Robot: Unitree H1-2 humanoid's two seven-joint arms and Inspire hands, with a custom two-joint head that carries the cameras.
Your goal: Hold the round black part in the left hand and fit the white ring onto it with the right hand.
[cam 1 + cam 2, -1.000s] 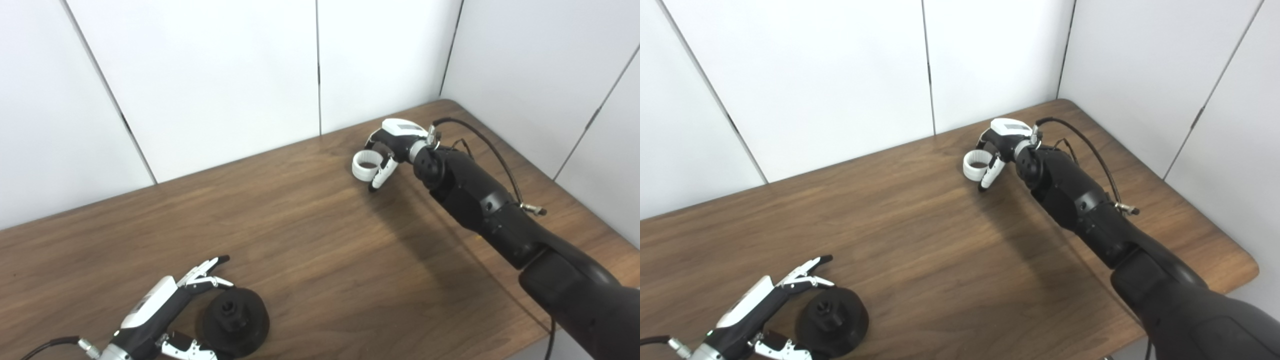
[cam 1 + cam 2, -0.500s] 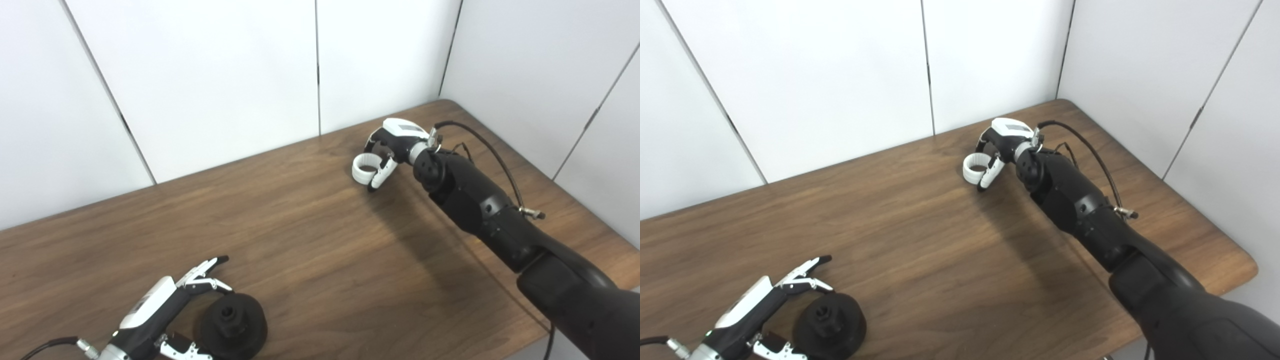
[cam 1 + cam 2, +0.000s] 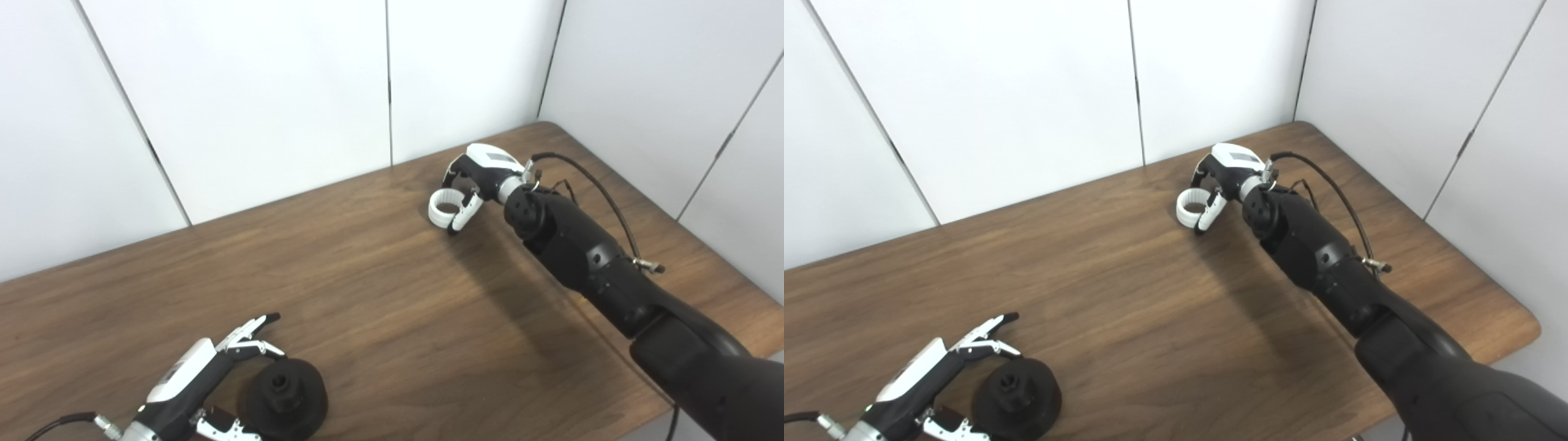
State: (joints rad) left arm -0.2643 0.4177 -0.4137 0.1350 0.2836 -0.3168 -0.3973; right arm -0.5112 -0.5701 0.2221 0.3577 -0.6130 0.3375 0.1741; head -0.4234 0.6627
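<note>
right hand [image 3: 476, 177] fingers clamped on white ring [image 3: 442, 208] | black part [image 3: 285, 397] far off, down-left across tabletop [image 3: 380, 306] | left hand [image 3: 196, 386] fingers apart, cupping the part

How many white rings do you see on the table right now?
1. The white ring is at the far right of the table, in the right hand's fingers. None is visible by the round black part; nothing seems hidden.
</note>
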